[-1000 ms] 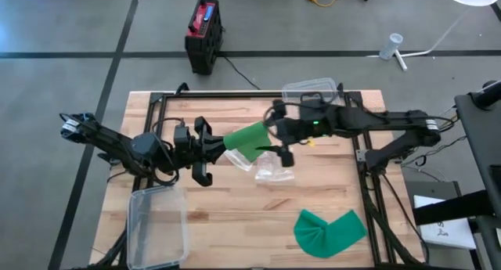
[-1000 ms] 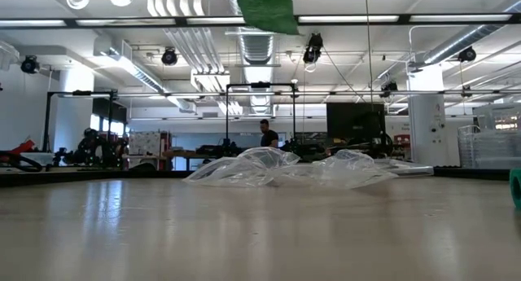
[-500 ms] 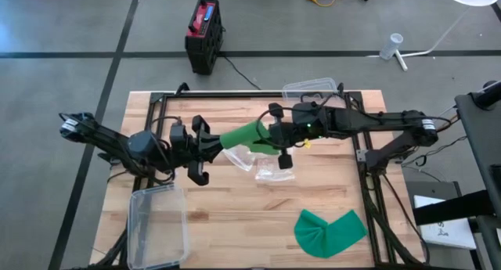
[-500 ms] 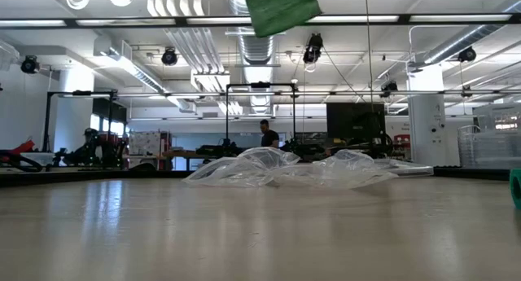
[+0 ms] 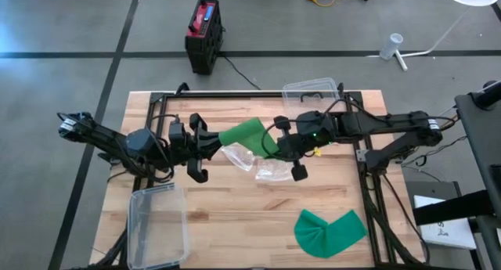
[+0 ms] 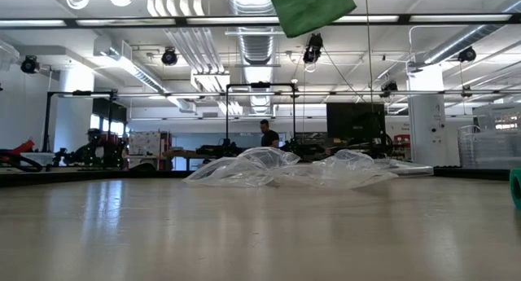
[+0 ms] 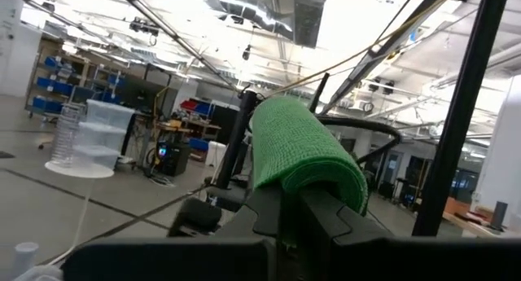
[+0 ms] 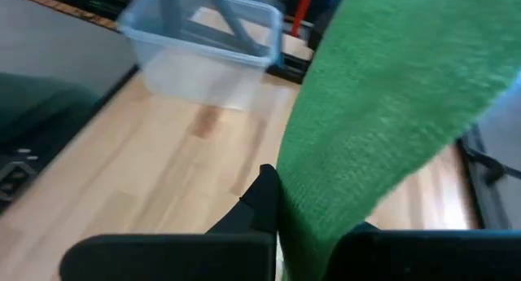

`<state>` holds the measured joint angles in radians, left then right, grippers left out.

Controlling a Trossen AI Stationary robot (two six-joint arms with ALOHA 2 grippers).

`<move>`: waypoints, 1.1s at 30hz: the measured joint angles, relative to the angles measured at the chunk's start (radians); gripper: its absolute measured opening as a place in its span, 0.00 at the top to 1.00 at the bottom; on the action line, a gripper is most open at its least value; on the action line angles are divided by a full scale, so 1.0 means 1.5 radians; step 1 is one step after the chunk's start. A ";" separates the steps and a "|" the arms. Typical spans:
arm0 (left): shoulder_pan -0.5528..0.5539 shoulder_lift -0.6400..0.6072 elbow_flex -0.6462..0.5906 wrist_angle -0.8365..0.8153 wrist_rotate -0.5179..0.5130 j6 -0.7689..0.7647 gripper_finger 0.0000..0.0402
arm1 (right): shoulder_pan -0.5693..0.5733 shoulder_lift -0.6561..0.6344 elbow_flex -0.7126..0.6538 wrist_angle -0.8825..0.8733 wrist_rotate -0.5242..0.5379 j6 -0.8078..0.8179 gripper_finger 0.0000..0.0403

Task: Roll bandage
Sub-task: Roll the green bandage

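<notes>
Shifted since the earlier frame: right gripper (image 5: 275, 144), now closed on the far end of the green bandage (image 5: 244, 135) after standing open. Left to right: left gripper (image 5: 213, 141) near the table's (image 5: 235, 215) middle, fingers clamped tight on the bandage's rolled end; bandage stretched between both grippers, lifted clear above the crumpled plastic bag (image 5: 266, 167). Clear container (image 5: 157, 225) at the near left corner; second green bandage (image 5: 329, 231) loose near the near right corner.
</notes>
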<state>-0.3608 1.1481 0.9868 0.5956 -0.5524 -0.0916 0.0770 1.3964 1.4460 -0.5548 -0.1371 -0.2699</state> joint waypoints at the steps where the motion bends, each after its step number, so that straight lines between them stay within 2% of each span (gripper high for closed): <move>1: 0.001 0.000 0.000 0.000 -0.005 0.004 0.98 | 0.006 -0.001 0.000 -0.001 -0.010 0.001 1.00; 4: 0.005 -0.003 0.000 0.000 -0.024 0.029 0.98 | 0.027 -0.005 0.000 -0.001 -0.035 0.001 1.00; 10: 0.015 -0.004 0.000 -0.024 -0.028 0.083 0.98 | 0.068 -0.018 0.000 0.000 -0.043 0.007 1.00; 13: 0.016 -0.002 0.000 -0.035 -0.050 0.134 0.99 | 0.082 -0.023 0.000 0.017 -0.085 0.015 1.00; 19: 0.020 0.023 0.000 -0.068 -0.078 0.254 0.99 | 0.085 -0.024 0.000 0.091 -0.167 0.068 1.00; 25: 0.020 0.059 0.000 -0.088 -0.082 0.336 0.99 | 0.085 -0.024 0.000 0.178 -0.196 0.134 1.00; 30: 0.020 0.075 0.000 -0.095 -0.146 0.409 1.00 | 0.085 -0.024 0.000 0.232 -0.224 0.190 1.00; 33: 0.021 0.083 0.000 -0.095 -0.148 0.424 1.00 | 0.084 -0.026 0.000 0.255 -0.223 0.212 1.00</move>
<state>-0.3290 1.2733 0.9867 0.4537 -0.7738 0.5443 0.2032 1.3575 1.4464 -0.1720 -0.4717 0.0488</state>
